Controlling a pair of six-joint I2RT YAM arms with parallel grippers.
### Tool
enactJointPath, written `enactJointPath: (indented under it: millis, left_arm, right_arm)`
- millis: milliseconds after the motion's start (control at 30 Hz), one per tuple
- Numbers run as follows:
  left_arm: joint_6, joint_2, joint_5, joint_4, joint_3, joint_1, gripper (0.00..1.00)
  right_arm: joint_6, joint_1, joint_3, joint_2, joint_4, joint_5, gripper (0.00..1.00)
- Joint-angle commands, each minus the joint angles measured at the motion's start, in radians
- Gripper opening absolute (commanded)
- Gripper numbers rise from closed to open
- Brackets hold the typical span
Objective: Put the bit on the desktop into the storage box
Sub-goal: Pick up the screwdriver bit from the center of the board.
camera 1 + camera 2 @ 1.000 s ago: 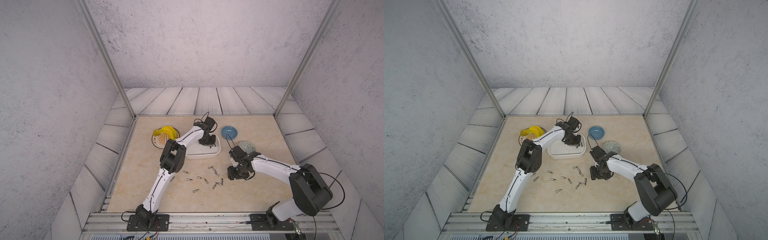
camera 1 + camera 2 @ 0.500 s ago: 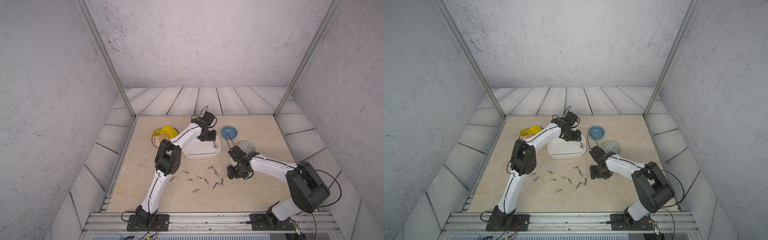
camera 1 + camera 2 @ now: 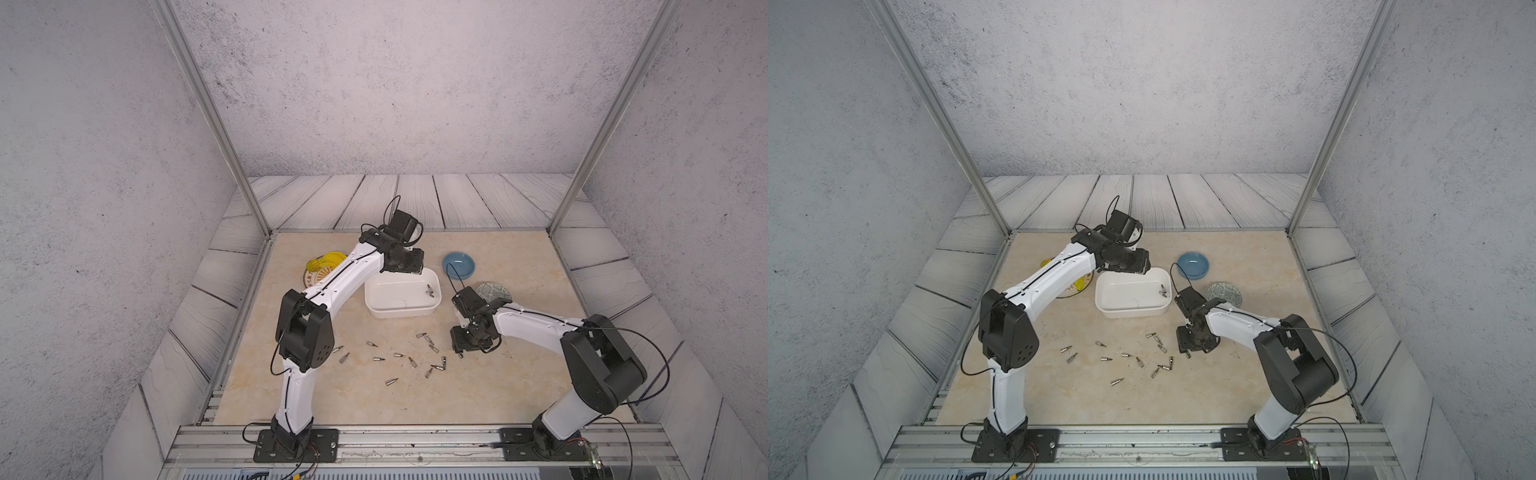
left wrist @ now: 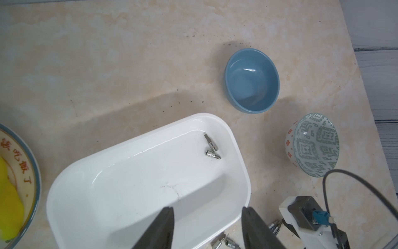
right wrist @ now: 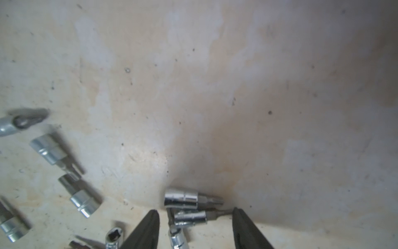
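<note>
The white storage box [image 3: 401,309] [image 3: 1133,311] [image 4: 120,172] sits mid-desktop [image 3: 519,374] and holds two silver bits [image 3: 430,289] [image 4: 212,146] near one end. My left gripper [image 3: 409,264] [image 3: 1133,264] [image 4: 207,215] hovers open over the box's far rim with nothing between its fingers. Several more bits [image 3: 399,356] [image 3: 1133,357] lie scattered in front of the box. My right gripper [image 3: 459,354] [image 3: 1187,353] [image 5: 195,214] is low on the desktop and open. Its jaws straddle a bit [image 5: 189,216] in a small cluster without closing on it.
A blue bowl [image 3: 458,266] [image 4: 252,80] and a grey-patterned bowl [image 3: 493,291] [image 4: 314,144] stand right of the box, the patterned one just behind my right wrist. A plate with something yellow [image 3: 326,264] [image 4: 13,189] sits to the box's left, under my left forearm.
My left gripper opened and drew back from inside the box toward its far rim, uncovering the bits in it. The right gripper stayed low over the cluster, its jaws slightly narrower.
</note>
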Motion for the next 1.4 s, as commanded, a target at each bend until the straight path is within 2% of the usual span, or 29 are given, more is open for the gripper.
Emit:
enactJointPath:
  millis: [0, 267, 500, 767, 967, 1367]
  left_arm:
    - [0.016, -0.063, -0.032, 0.009, -0.05, 0.009, 0.56]
    - [0.024, -0.179, -0.066, -0.073, -0.156, 0.047, 0.58]
    - [0.031, -0.313, -0.095, -0.066, -0.308, 0.086, 0.58]
    - [0.035, -0.393, -0.11, -0.08, -0.407, 0.094, 0.58]
    - [0.021, -0.444, -0.116, -0.087, -0.505, 0.107, 0.58]
    - [0.01, -0.47, -0.109, -0.079, -0.537, 0.114, 0.58]
  right_arm:
    - [-0.011, 0.002, 0.007, 0.001, -0.025, 0.029, 0.59]
    - [-0.021, 0.002, 0.018, 0.038, -0.029, 0.043, 0.55]
    - [-0.03, 0.003, 0.036, 0.067, -0.021, 0.045, 0.53]
    - [-0.034, 0.002, 0.047, 0.084, -0.016, 0.047, 0.52]
    - [-0.043, 0.003, 0.054, 0.093, -0.011, 0.044, 0.56]
    - [-0.027, 0.003, 0.059, 0.078, -0.066, 0.095, 0.55]
